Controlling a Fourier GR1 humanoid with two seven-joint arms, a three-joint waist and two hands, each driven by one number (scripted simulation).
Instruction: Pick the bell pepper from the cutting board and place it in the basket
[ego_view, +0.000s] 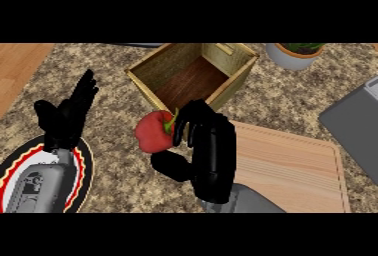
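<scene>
A red bell pepper (152, 132) with a green stem hangs just left of the wooden cutting board (295, 165), over the speckled counter. My right hand (209, 150) has its fingers and thumb curled round the pepper from the right side. The square woven basket (193, 75) with a dark wooden floor stands just behind the pepper, its near corner close to the fingertips. Over a plate at the lower left, my left hand (68, 117) rests open with fingers up.
A round plate (83, 180) with red, yellow and black rim lies under the left forearm. A white pot with a green plant (297, 54) stands at the back right. A grey appliance (356, 131) occupies the right edge. Bare wood shows at the far left.
</scene>
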